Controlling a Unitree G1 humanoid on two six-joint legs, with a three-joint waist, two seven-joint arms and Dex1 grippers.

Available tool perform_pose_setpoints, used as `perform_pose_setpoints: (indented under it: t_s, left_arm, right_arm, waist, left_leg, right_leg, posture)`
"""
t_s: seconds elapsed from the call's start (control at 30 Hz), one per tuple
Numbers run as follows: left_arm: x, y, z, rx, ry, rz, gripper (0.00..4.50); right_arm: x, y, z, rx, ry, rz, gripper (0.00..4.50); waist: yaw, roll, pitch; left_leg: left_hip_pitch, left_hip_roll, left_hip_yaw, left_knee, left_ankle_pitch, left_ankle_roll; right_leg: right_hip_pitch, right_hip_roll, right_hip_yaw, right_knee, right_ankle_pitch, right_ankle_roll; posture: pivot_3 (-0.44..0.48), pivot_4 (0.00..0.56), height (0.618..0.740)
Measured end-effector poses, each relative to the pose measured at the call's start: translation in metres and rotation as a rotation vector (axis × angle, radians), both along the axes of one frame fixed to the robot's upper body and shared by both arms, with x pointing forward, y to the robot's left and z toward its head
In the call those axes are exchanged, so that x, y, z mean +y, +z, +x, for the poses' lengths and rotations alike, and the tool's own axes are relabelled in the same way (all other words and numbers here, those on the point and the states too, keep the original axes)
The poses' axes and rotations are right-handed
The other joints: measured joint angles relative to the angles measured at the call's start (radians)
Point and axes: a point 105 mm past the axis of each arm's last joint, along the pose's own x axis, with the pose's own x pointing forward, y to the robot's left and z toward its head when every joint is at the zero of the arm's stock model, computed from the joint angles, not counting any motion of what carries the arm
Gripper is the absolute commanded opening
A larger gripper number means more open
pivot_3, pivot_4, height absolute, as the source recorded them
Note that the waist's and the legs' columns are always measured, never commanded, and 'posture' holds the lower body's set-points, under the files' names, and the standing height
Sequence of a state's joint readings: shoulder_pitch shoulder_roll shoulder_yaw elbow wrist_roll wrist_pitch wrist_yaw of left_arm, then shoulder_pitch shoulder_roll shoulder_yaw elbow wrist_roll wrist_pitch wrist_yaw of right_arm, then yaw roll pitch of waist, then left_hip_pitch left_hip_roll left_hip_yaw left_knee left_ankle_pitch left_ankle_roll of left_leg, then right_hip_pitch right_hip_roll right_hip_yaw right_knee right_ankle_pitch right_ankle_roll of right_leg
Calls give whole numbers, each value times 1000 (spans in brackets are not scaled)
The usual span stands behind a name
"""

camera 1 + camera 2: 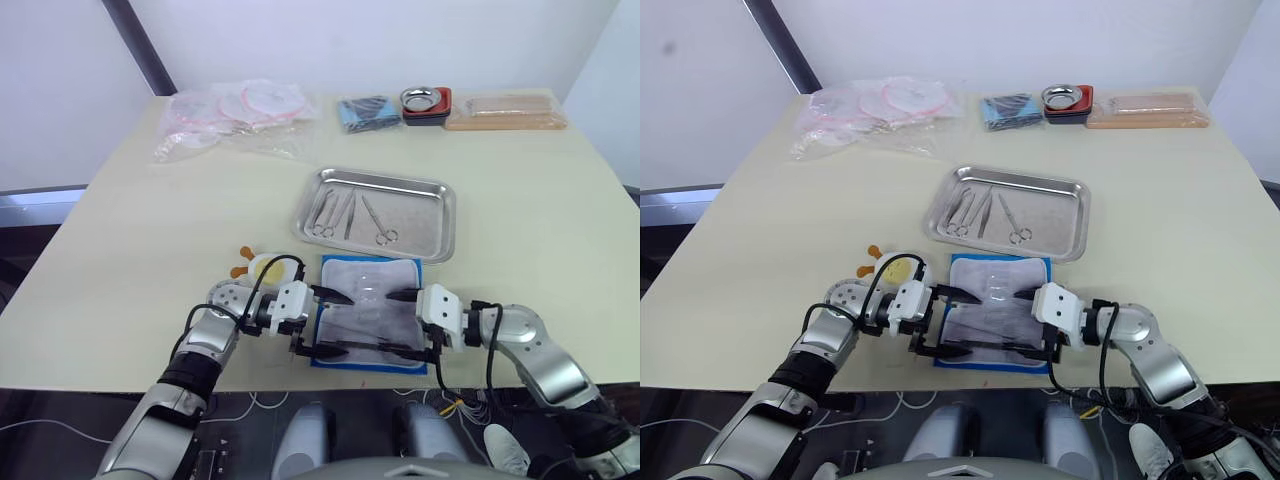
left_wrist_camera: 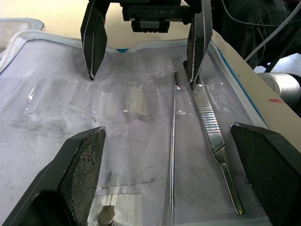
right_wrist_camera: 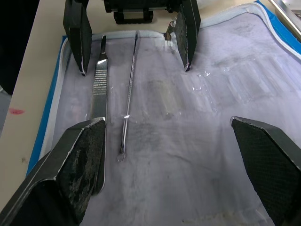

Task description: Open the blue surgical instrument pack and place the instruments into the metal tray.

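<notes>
Blue surgical instrument pack (image 1: pixel 368 310) unfolded, jaws spread, facing

There are no words, numbers or signs that can be read here. The open blue surgical instrument pack (image 1: pixel 368 310) shows plain pale lining, and the metal tray (image 1: pixel 437 236) is bare steel with no letters on it.
</notes>
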State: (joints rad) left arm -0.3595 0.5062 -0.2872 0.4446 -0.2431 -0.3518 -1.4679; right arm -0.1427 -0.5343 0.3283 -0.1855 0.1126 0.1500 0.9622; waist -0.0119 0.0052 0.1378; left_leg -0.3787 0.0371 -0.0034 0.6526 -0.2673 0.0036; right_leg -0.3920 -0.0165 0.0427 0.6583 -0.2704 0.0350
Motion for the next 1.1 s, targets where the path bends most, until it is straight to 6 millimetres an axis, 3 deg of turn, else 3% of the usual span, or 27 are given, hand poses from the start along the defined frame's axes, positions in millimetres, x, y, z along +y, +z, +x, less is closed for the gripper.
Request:
perform_pose_setpoints:
  t_s: [0.13, 0.23, 0.53, 1.1]
  left_arm:
    - [0, 0, 0, 1, 0, 0, 4500]
    - [0, 0, 0, 1, 1, 0, 4500]
    - [0, -1, 0, 3, 9, -1, 4500]
    - [1, -3, 0, 7, 18, -2, 4500]
  right_arm:
    - [2, 0, 4, -9, -2, -6, 4443]
    - [0, -2, 5, -2, -3, -11, 3751]
    - [-2, -9, -7, 33, 65, -43, 39]
    - [-6, -7, -12, 32, 77, -99, 39]
  waist:
    - [0, 0, -2]
    - [0, -1, -4]
    - [0, -2, -5]
    - [0, -4, -8]
  left_leg:
    - [0, 0, 0, 0, 0, 0]
    - [0, 0, 0, 0, 0, 0]
    - [1, 0, 0, 0, 0, 0]
    - [1, 0, -1, 0, 0, 0]
  right_leg:
    - [0, 0, 0, 0, 0, 0]
    - [0, 0, 0, 0, 0, 0]
    - [1, 0, 0, 0, 0, 0]
    - [1, 0, 0, 0, 0, 0]
  posture:
    - [0, 150, 740]
    - [0, 150, 740]
    - [0, 150, 740]
    - [0, 150, 740]
